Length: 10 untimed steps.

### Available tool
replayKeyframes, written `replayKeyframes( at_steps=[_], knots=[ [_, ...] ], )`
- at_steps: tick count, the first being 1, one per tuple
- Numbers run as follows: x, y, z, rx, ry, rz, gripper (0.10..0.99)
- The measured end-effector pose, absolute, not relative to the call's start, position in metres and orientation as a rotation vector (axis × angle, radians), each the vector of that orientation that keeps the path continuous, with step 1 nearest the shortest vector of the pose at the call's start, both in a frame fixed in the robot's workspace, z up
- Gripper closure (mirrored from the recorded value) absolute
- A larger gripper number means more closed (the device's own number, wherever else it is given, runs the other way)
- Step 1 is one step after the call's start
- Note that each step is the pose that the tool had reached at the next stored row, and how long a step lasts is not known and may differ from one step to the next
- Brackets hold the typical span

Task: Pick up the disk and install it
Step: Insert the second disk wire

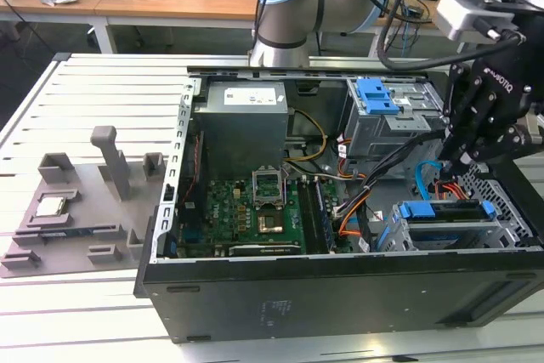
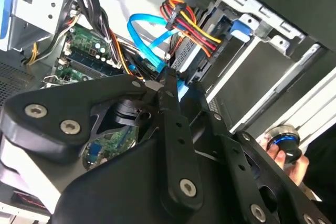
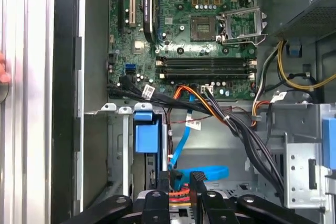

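Exterior view: your gripper (image 1: 450, 167) hangs inside the open computer case (image 1: 340, 295), over the drive bay at the exterior view's right

Going left to right, you pass a grey parts tray (image 1: 76, 210) on the slatted table (image 1: 102, 91), the green circuit board (image 1: 246, 210), then the disk (image 1: 446, 210) with its blue bracket, seated in its cage just beside the fingertips. In the first wrist view the fingers (image 3: 164, 182) stand slightly apart, closed on nothing you can make out. You risk snagging the blue cable (image 3: 202, 173) and red-orange wires (image 2: 189, 22) bunched around them; a tug could unseat a plug. Desks stand behind
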State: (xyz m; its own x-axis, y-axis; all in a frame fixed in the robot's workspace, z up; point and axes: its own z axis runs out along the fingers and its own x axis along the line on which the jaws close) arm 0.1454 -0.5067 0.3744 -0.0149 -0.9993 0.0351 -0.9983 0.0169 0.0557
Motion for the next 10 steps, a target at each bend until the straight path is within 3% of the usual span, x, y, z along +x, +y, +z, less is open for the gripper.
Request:
replayKeyframes(
  at_steps=[6, 10],
  knots=[
    [0.1445, -0.5095, 0.367, 2.155, -2.19, -0.016, 0.784],
    [0.1445, -0.5096, 0.367, 2.155, -2.19, -0.016, 0.925]
  ],
)
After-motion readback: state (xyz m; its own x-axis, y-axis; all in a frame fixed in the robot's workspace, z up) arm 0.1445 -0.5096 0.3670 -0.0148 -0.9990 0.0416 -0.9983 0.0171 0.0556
